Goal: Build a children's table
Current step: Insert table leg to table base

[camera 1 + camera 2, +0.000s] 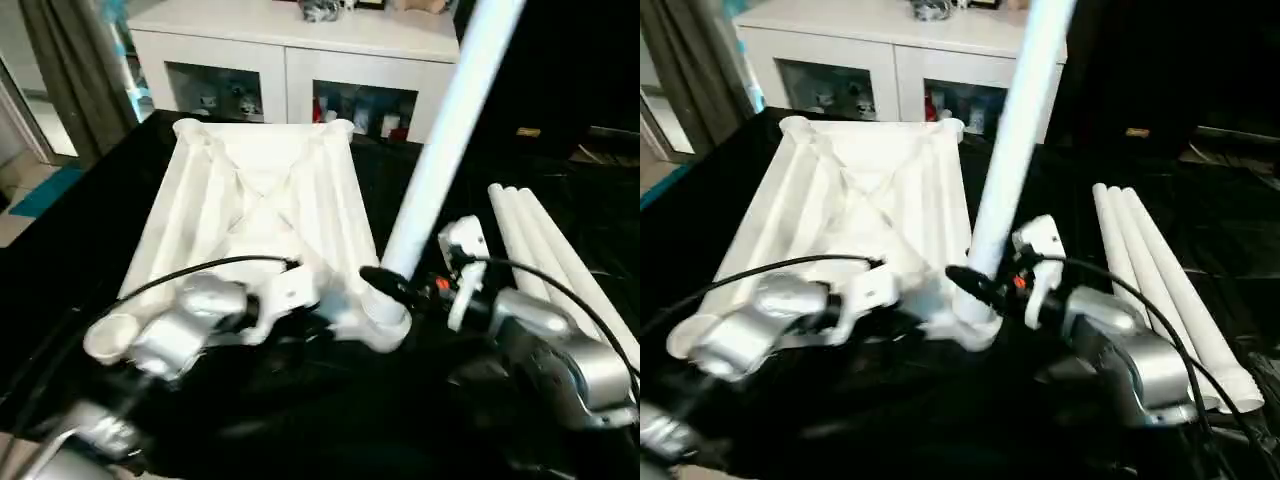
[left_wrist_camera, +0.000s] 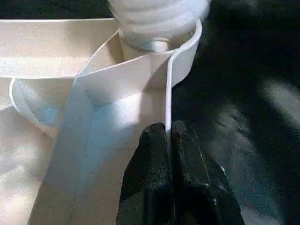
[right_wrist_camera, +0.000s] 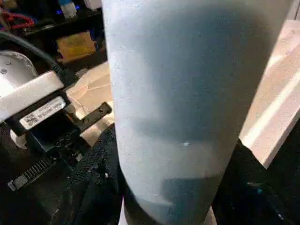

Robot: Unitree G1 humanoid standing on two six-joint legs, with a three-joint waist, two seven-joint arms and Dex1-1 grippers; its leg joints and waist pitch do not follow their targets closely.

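black sheet underneath; left gripper (image 2: 169, 140) pinched top (image 1: 250, 200) rim, right gripper (image 1: 985, 285) clamped leg (image 1: 440, 160) low; likely light, stiff, slick plastic.

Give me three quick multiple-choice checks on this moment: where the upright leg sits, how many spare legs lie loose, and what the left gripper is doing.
1. The upright leg stands in which corner socket of the table top?
A. near right
B. far left
C. far right

2. How many loose legs lie on the black table?
A. one
B. three
C. five

3. The left gripper is:
A. wide open in the air
B. shut on the table top's rim
C. holding a leg

Answers: 1 A, its foot sits in the socket nearest the right gripper. 2 B, three tubes lie side by side. 3 B, the wrist view shows its fingers pinching the thin edge.
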